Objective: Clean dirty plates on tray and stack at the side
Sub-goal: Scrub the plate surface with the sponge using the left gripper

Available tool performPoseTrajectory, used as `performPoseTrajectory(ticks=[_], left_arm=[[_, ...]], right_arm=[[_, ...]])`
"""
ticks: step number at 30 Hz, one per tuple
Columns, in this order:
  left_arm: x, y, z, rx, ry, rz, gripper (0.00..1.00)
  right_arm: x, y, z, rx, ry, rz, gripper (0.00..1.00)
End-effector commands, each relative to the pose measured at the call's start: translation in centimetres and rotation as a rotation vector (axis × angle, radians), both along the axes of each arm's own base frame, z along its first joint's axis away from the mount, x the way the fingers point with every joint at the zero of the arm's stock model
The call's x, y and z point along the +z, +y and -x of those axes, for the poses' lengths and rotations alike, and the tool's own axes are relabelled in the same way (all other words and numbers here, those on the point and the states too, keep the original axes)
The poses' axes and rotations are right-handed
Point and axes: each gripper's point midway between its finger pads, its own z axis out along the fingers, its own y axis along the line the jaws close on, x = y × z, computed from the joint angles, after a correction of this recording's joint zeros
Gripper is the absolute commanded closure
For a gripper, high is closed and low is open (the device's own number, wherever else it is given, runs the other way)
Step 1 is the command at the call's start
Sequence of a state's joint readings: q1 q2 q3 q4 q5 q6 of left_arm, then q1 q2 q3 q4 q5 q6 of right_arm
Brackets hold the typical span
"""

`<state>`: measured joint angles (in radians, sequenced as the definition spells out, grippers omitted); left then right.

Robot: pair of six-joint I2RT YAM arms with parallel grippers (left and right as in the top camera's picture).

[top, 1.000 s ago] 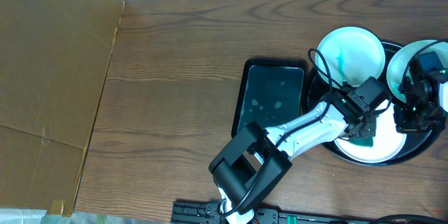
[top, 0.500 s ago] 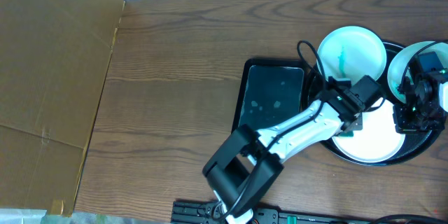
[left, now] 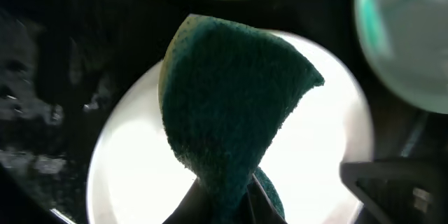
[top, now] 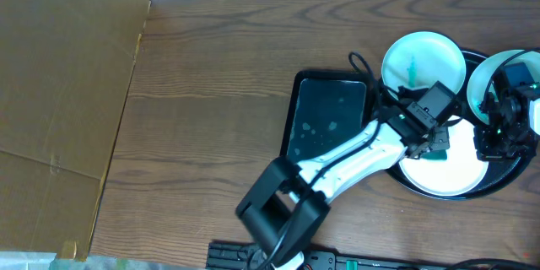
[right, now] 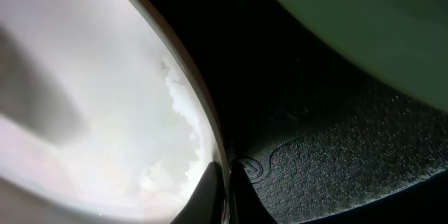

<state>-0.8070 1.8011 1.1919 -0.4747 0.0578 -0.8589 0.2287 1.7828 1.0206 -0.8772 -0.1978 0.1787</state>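
The round black tray (top: 498,181) stands at the right with three plates. The back plate (top: 422,61) carries a teal smear. The right plate (top: 481,84) is partly hidden by my right arm. The front plate (top: 447,177) looks plain white. My left gripper (top: 432,142) is shut on a teal sponge (top: 437,153) and presses it on the front plate's far part. In the left wrist view the sponge (left: 231,105) hangs from the jaws (left: 227,199) over the plate (left: 133,175). My right gripper (top: 484,152) is shut on that plate's right rim (right: 91,98), jaws (right: 227,182).
A smaller rectangular black tray (top: 327,118) with wet spots lies just left of the round tray. A brown cardboard sheet (top: 59,93) covers the table's left side. A white wall edge runs along the back. My left arm's cable loops over the back plate's left edge.
My left gripper has swept the sponge across the front plate, first left, then back right and farther. Its elbow has shifted left. The right gripper has not moved.
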Motion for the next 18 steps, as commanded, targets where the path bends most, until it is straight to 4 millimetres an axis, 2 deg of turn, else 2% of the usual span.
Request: performPoseTrajectory(ticks=[1,7,9,12,14,18], left_arm=[[-2.2,-0.9,0.6,0.019,0.079,0.025,0.93],[-3.5,-5.1,1.6,-0.071,0.170,0.197,0.93],[-3.9,-5.5,1.7,-0.081,0.182,0.209,0.93],[-4.6,-5.1,2.0,-0.095,0.189,0.184,0.93],[-5.2,-4.2,2.0,-0.092,0.186,0.134,0.93],[-6.5,-0.4,1.9,-0.030,0.161,-0.053,0.93]], right_arm=[[-0.3,0.0,0.5,0.020,0.011,0.012,0.99],[-0.3,0.0,0.5,0.020,0.010,0.011,0.99],[-0.3,0.0,0.5,0.020,0.011,0.011,0.99],[-0.3,0.0,0.5,0.020,0.011,0.012,0.99],[-0.3,0.0,0.5,0.020,0.012,0.012,0.99],[-0.3,0.0,0.5,0.020,0.012,0.012,0.99]])
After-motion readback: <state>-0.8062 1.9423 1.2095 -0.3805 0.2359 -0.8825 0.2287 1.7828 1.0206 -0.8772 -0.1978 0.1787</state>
